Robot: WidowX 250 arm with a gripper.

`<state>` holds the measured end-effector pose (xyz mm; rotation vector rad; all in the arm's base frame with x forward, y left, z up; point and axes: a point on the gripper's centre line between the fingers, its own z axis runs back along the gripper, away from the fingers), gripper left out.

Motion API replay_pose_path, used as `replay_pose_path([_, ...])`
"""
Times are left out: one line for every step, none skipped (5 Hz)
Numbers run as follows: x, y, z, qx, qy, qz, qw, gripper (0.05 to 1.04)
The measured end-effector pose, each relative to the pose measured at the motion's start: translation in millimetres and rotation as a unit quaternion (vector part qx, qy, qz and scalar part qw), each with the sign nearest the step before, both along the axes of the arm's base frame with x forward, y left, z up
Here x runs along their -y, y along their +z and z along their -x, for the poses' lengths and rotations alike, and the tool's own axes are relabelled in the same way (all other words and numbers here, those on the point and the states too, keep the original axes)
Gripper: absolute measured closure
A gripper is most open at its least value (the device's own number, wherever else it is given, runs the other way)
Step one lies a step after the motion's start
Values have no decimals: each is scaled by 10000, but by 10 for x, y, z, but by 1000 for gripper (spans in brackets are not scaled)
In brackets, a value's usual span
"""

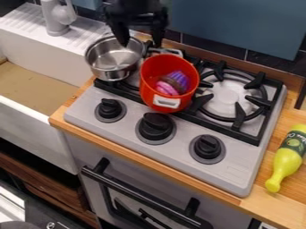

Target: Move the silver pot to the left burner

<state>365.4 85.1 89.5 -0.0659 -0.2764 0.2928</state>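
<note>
Fingers apart, w/ 1 over silver pot, other just o/s rim.

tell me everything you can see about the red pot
The red pot is round, deep and open-topped, with a smooth, glossy wall and two pale grey handles, one at the front and one at the back. It stands mid-stove on the black grate, mouth up, right of the silver pot; whether they touch is unclear. Inside lie purple, brown and pink contents.
</note>
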Motion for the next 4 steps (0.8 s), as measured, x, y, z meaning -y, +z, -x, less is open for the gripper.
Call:
replay_pose_path([-89, 227, -59, -24, 245, 87, 9997, 84])
replay_pose_path([-35, 367, -72, -168, 285, 216, 9992, 84])
replay_pose_path([153, 362, -94, -248, 343, 217, 9989, 84])
replay_pose_path([368, 408, -106, -244, 142, 258, 9993, 84])
